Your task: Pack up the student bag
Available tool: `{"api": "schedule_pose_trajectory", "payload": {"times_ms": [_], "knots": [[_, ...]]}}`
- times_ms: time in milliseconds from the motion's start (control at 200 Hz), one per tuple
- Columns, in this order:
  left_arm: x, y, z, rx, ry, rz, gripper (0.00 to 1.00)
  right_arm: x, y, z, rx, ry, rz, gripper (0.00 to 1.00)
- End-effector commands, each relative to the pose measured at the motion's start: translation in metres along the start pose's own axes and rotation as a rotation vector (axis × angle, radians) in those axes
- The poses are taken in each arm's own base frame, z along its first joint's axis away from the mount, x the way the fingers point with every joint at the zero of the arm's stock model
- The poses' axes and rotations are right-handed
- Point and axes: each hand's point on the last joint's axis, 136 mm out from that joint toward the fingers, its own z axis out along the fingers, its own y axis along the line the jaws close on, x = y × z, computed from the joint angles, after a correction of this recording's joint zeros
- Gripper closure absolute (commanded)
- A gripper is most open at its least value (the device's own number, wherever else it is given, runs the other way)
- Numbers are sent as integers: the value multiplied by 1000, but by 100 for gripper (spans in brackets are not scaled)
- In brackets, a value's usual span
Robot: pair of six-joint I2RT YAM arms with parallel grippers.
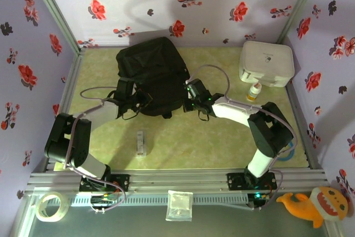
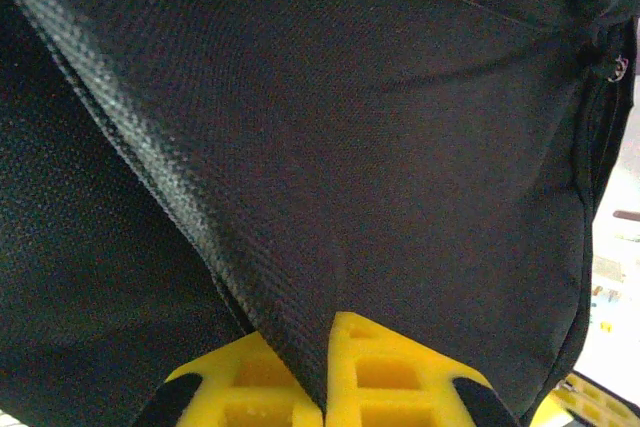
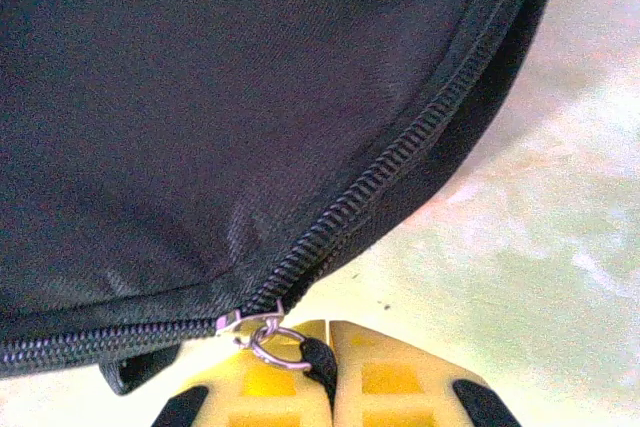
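**Figure. Both arms engaged on the bag, three views.** The student bag (image 1: 150,73) lay on the far half of the pale green surface (image 1: 222,142), left of centre, a short tab sticking out at its near edge.

The left end effector (image 1: 135,99) met the bag's near left edge. In the left wrist view, the left end effector (image 2: 325,347) was fully closed, its yellow pads (image 2: 380,367) pinching a fold of the bag's black woven fabric (image 2: 330,147).

The right end effector (image 1: 191,95) met the bag's near right edge. In the right wrist view, the right end effector (image 3: 330,347) was likewise closed, and the black zip pull (image 3: 318,357) ran down between its pads. The pull hung from a metal ring (image 3: 270,347) on the slider (image 3: 245,323). The zip (image 3: 400,172) curved along the bag's edge.

A white hard case (image 1: 266,62) stood at the far right corner, with a small bottle (image 1: 254,91) just in front of it. A small white box (image 1: 141,142) lay near the front of the surface. Beyond the front rail lay a tape roll (image 1: 49,206), a clear packet (image 1: 179,203) and an orange plush toy (image 1: 316,203).
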Motion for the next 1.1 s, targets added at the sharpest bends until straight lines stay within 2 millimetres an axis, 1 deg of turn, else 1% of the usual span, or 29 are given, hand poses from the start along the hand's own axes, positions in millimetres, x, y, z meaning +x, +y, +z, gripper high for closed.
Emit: {"api": "schedule_pose_trajectory", "payload": {"times_ms": [0, 50, 110, 205, 290, 350, 380, 445, 525, 600, 650, 740, 785, 850, 880, 905, 935, 990, 1045, 1095], "knots": [[-21, 4, -10, -35, -70, 29, 100, -8, -46, -14, 219, -10, 121, 100], [-23, -1, -9, -31, -67, 46, 100, -10, -47, -19, 227, -16, 138, 100], [-26, -8, -8, -21, -58, 69, 100, -11, -43, -25, 206, -18, 144, 100], [-30, -18, -2, -8, -41, 105, 100, -10, -27, -36, 141, -30, 123, 100], [-34, -26, 4, -7, -28, 141, 100, 0, -11, -44, 89, -18, 83, 100], [-37, -31, 10, -11, -18, 169, 100, 12, 7, -47, 21, 12, 46, 100], [-39, -33, 13, -12, -12, 180, 100, 19, 21, -48, -30, 32, 23, 100], [-42, -36, 18, -22, 5, 200, 100, 31, 42, -49, -103, 54, -17, 100], [-46, -39, 21, -34, 10, 220, 95, 39, 70, -50, -200, 74, -45, 100], [-52, -39, 20, -56, 0, 230, 89, 38, 90, -48, -254, 72, -57, 100], [-57, -35, 16, -84, -17, 235, 81, 35, 102, -46, -280, 68, -64, 100], [-68, -24, 0, -153, -73, 238, 62, 26, 122, -39, -319, 56, -73, 100], [-74, -12, -12, -205, -108, 226, 54, 19, 132, -35, -342, 47, -73, 100], [-82, 12, -31, -308, -173, 167, 41, 9, 144, -29, -369, 46, -60, 100], [-84, 20, -39, -345, -200, 158, 36, 7, 149, -23, -378, 58, -58, 100], [-85, 26, -45, -370, -215, 151, 34, 1, 156, -22, -391, 56, -57, 100], [-86, 31, -54, -390, -233, 140, 32, -1, 160, -16, -398, 64, -54, 100], [-86, 36, -64, -398, -250, 124, 29, -7, 173, -11, -438, 70, -64, 100], [-83, 37, -73, -386, -262, 106, 26, -13, 184, -8, -472, 69, -67, 100], [-79, 33, -77, -351, -261, 93, 25, -17, 190, -4, -488, 70, -66, 100]]}}
